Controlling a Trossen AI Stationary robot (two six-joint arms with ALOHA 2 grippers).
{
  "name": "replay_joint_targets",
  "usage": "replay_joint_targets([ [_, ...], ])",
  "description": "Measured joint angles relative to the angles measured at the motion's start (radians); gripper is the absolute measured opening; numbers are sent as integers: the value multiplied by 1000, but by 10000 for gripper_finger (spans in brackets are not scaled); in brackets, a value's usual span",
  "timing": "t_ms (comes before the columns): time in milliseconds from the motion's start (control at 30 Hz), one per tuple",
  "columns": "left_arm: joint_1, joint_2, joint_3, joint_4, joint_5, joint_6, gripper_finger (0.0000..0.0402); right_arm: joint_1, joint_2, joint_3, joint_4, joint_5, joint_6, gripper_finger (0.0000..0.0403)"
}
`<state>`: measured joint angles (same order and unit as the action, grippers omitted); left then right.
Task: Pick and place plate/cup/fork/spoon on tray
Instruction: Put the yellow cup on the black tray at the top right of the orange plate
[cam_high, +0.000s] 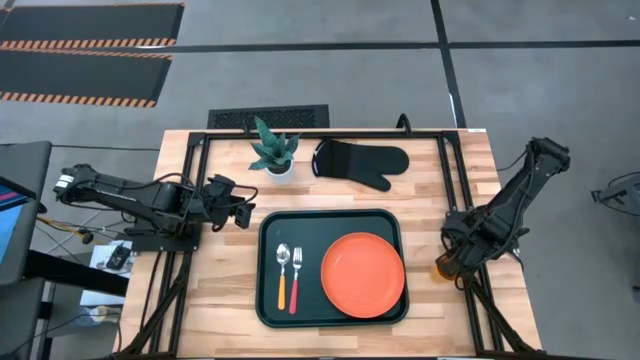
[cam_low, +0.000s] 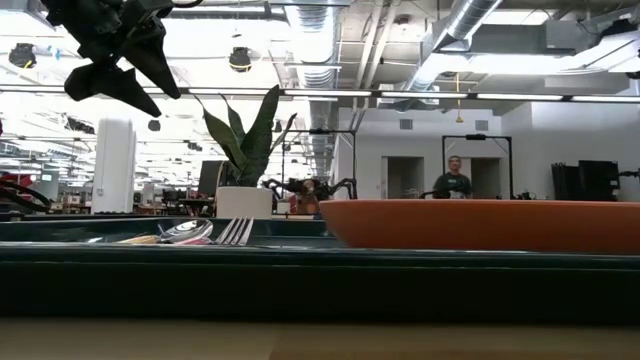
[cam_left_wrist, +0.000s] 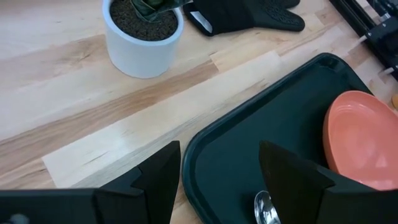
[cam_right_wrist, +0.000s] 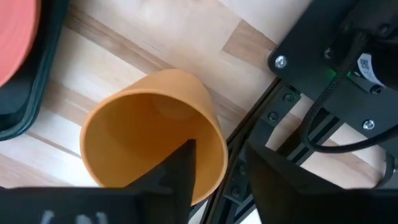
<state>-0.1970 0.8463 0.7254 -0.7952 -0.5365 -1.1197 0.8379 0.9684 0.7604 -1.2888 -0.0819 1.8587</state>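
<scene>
The dark tray lies mid-table and carries the orange-red plate, the orange-handled spoon and the red-handled fork. The orange-yellow cup stands upright on the wood right of the tray, beside a black frame rail. My right gripper points down over it, open, one finger inside the cup and the other outside its wall. My left gripper hangs open above the tray's far left corner, holding nothing. My right gripper straddles the cup's wall on the side next to the rail, coming from above. Whether either finger touches the wall, I cannot tell. The cup stands on the table.
A white pot with a plant and a black oven mitt lie behind the tray. Black frame rails run along both sides of the table. A person stands far back in the room.
</scene>
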Motion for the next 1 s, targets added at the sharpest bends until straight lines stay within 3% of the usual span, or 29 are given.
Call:
replay_joint_targets([
  [367, 0, 0, 0, 0, -7, 0, 203, 0, 0, 1, -2, -51, 3, 10],
  [733, 0, 0, 0, 0, -14, 0, 203, -1, 0, 1, 3, -50, 4, 8],
  [1000, 0, 0, 0, 0, -14, 0, 203, -1, 0, 1, 2, -48, 20, 69],
])
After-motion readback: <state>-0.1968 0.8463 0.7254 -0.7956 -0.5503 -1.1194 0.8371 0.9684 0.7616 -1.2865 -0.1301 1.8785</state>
